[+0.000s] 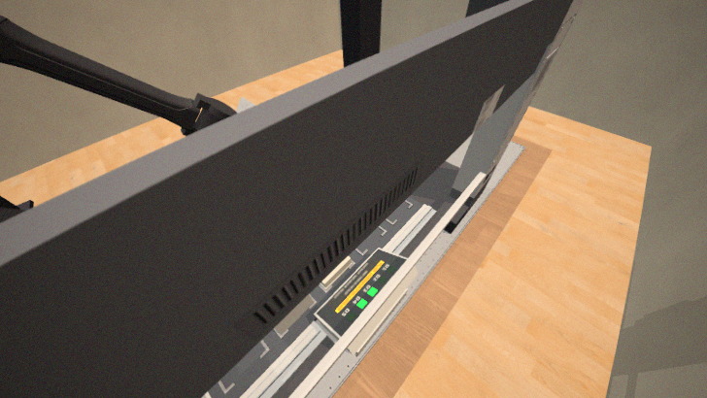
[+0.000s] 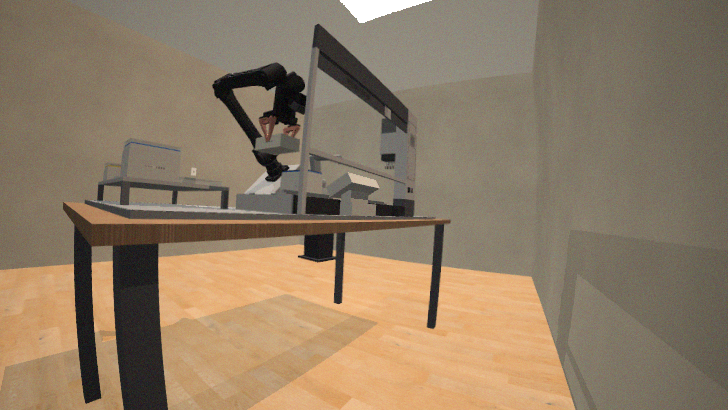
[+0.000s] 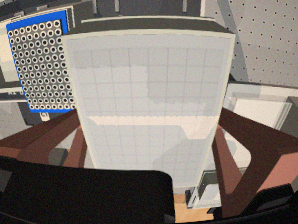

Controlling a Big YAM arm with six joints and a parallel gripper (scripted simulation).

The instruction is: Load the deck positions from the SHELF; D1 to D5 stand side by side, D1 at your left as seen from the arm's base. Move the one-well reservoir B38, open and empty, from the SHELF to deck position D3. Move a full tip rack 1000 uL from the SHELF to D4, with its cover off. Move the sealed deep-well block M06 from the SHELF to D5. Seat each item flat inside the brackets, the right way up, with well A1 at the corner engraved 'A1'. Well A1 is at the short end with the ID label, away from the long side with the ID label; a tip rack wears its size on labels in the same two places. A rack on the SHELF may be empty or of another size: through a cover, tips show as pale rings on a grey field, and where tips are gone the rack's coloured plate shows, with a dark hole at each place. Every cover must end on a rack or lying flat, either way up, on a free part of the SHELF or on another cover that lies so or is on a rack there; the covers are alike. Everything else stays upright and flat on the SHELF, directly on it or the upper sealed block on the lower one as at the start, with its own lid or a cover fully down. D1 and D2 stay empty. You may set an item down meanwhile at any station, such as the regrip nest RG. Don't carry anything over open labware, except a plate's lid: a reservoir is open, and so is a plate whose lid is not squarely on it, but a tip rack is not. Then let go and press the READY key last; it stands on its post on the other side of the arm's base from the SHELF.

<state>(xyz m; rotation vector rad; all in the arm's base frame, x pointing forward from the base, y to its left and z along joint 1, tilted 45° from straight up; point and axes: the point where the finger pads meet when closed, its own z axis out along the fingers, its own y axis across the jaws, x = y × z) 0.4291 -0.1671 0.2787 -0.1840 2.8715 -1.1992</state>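
Observation:
My gripper (image 2: 277, 133) (image 3: 149, 110) is shut on a pale sealed deep-well block (image 2: 276, 144) (image 3: 149, 96), its brown fingers on the two long sides. The block hangs level, well above the deck, close to the machine's front post (image 2: 307, 127). In the wrist view a blue tip rack (image 3: 40, 63) with pale tips and no cover sits on the deck to the left below the block. In the top view only the arm (image 1: 123, 93) shows; the gripper and block are hidden behind the dark gantry panel (image 1: 247, 197).
The SHELF (image 2: 163, 183) stands at the left on legs with a grey box (image 2: 151, 160) on it. A status panel (image 1: 360, 294) with green squares lies on the deck's edge. The gantry beam (image 2: 356, 76) runs overhead to the right of the arm.

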